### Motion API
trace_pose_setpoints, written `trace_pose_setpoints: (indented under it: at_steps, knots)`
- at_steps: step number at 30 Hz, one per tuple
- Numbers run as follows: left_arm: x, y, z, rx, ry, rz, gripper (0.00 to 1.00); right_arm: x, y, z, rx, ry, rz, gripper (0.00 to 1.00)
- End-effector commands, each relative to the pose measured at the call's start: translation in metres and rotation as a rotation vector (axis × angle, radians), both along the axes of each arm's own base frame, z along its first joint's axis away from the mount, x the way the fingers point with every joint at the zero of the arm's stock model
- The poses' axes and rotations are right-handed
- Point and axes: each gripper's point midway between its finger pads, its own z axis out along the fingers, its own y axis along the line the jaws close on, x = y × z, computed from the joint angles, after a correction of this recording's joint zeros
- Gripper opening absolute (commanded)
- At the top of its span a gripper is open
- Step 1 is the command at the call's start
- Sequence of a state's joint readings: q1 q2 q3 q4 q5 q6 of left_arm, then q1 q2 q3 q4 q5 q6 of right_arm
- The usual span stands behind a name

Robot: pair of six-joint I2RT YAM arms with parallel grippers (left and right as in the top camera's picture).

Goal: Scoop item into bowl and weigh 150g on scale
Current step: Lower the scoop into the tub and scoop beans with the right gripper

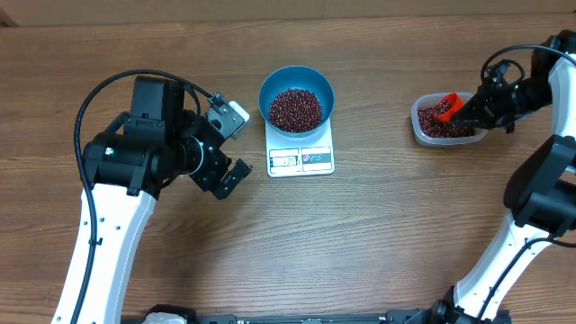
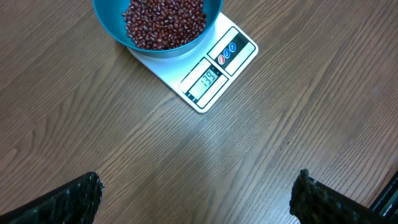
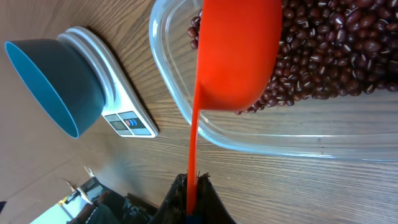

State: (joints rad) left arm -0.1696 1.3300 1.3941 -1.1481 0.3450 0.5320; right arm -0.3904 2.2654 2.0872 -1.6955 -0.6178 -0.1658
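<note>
Overhead view: one wooden table (image 1: 378,234), with contents as follows. A flat white scale (image 1: 301,160) lies near the middle, its display panel on the edge facing the robot. A deep blue bowl (image 1: 296,79) stands on the scale's platform, covering most of it. Dark red-brown beans (image 1: 296,109) fill the bottom of the bowl in a loose heap. A clear plastic tub (image 1: 423,133) sits well apart to the right and holds a further lot of the same beans. An orange-red scoop (image 1: 447,106) has its cup down among the beans in the tub, handle pointing out over the rim. The right gripper (image 3: 191,202) is clamped tight on the end of the scoop's handle (the right wrist view shows the handle running straight into the black fingers). The left gripper (image 1: 236,146) is spread wide and holds nothing. It hangs over bare table just left of the scale, touching neither scale nor bowl.
</note>
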Motion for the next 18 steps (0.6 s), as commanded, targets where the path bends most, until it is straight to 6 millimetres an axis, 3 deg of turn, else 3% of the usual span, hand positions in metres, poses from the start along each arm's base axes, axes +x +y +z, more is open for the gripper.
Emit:
trace_pose_setpoints:
  at_steps: [1,18]
  knots:
    - [0.0021,-0.0030,0.0043,-0.005,-0.016,-0.026,1.00,0.0023,0.0034,0.0299,0.009,-0.077,-0.019,0.04]
    - [0.0021,-0.0029,0.0043,-0.005,-0.016,-0.026,1.00,0.0038,0.0069,0.0375,0.031,-0.100,-0.024,0.04]
